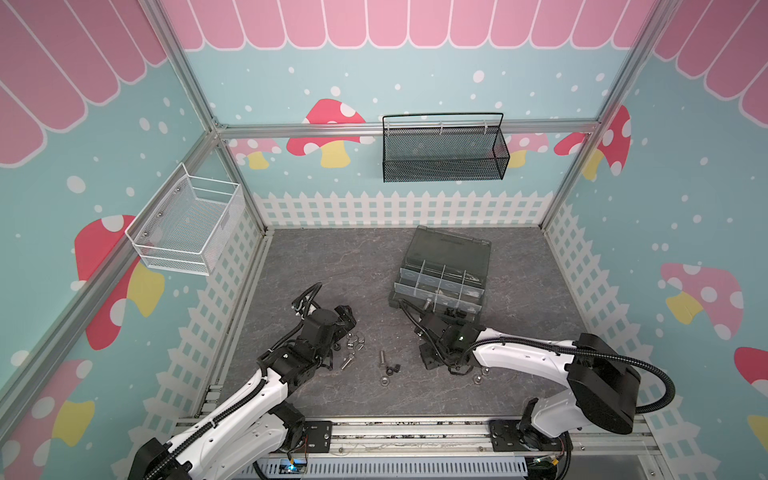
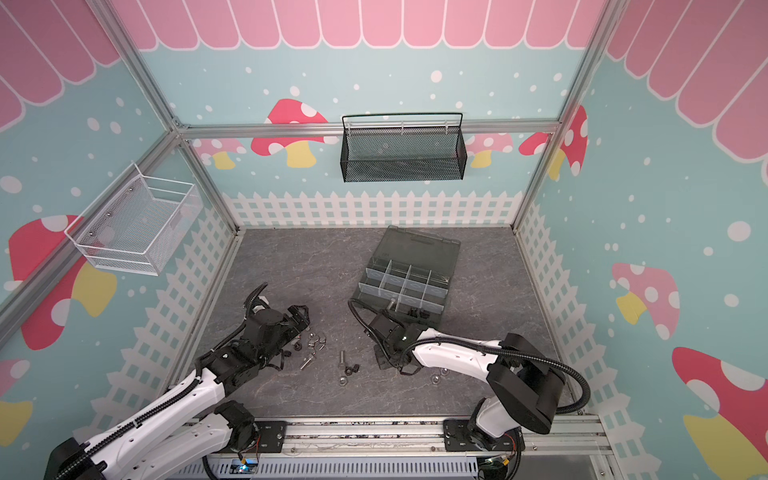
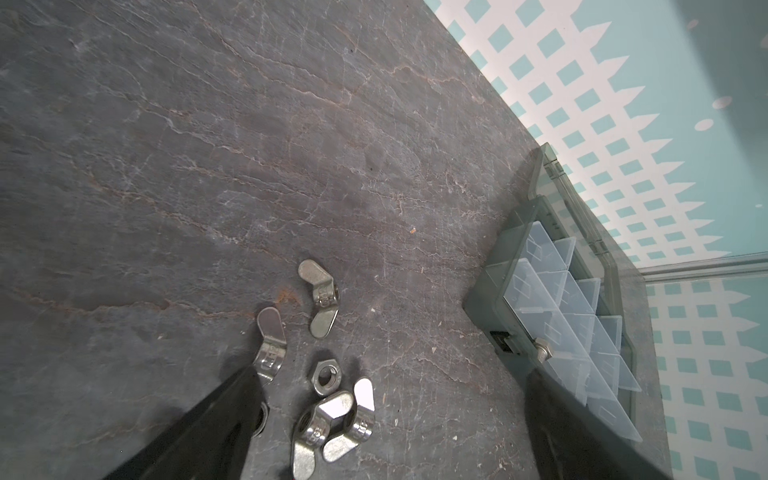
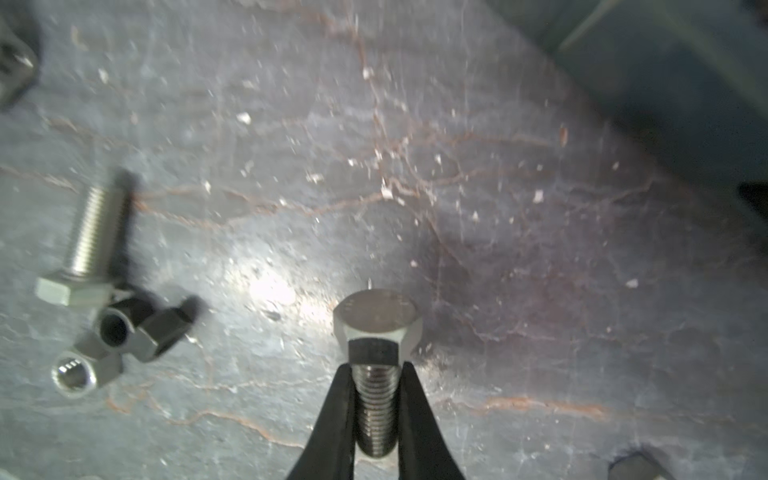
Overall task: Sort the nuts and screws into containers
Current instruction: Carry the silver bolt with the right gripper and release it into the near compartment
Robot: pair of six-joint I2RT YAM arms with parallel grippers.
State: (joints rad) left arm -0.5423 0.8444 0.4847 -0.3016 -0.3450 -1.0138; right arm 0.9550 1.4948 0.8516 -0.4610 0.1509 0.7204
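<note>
Grey veined bench [image 3: 208, 166] bears it all: right claw [image 4: 376, 370] clamped on a silver hex screw [image 4: 378, 328] by its thread, left claw [image 3: 392, 372] spread wide with wing nuts [image 3: 320, 297] and a hex nut [image 3: 326, 376] between its fingers [image 3: 216, 415], the open organiser box [image 3: 486, 291] lying just beyond one finger.

table top [image 3: 208, 166]: matt, slate-like dark grey, slightly rough, with fine pale and rusty veins and pale specks
wing nuts [image 3: 320, 297]: bare silver metal, smooth, softly shiny
hex nut [image 3: 327, 376]: duller grey metal, threaded inside
silver screw [image 4: 376, 374]: bright polished metal, smooth hex head, ridged thread
black nuts [image 4: 158, 330]: dark metal, slight sheen
organiser box [image 3: 484, 299]: smooth dark grey plastic
lid [image 1: 449, 247]: smoky see-through plastic
dividers [image 3: 536, 286]: frosted translucent plastic
black mesh basket [image 1: 444, 153]: fine matt metal mesh
white wire basket [image 1: 187, 232]: white-coated wire and mesh
</note>
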